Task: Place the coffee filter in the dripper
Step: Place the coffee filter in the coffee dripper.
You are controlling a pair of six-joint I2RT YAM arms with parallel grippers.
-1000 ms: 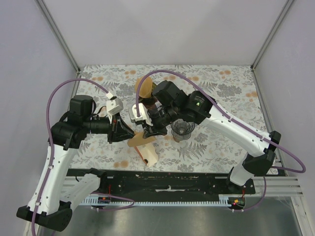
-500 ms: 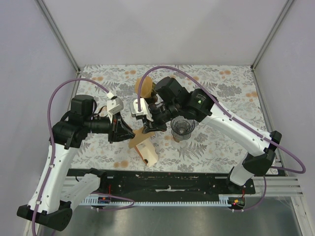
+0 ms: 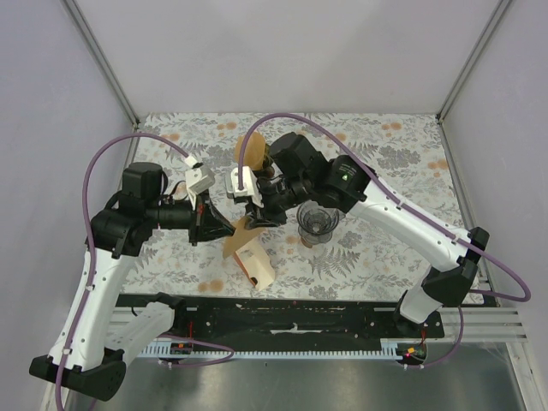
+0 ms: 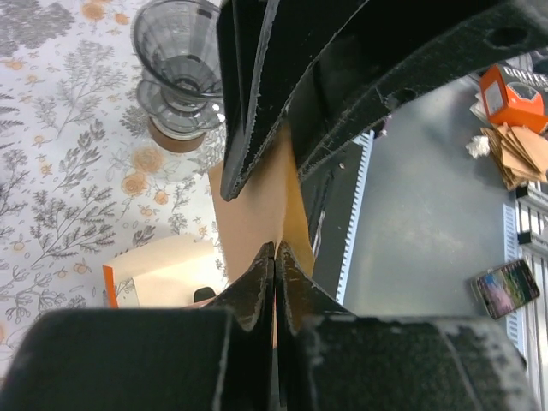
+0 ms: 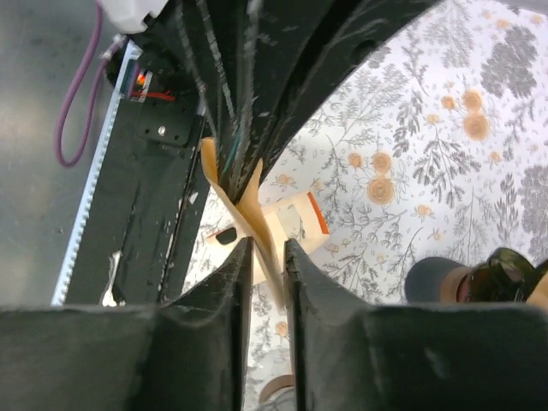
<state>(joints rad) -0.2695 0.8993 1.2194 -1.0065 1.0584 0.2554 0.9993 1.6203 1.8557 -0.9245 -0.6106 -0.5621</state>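
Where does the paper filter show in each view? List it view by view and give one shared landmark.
Top external: paper filter mid-table, left of the dripper.
Left wrist: paper filter at centre, a tan sheet.
Right wrist: paper filter centre-left, slanting.
Shared landmark: cream box with orange edge, in all three.

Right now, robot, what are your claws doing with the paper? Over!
Left claw shut on the brown paper coffee filter. Right claw slightly open around the filter's edge. Clear cone-shaped dripper empty, standing beside them.
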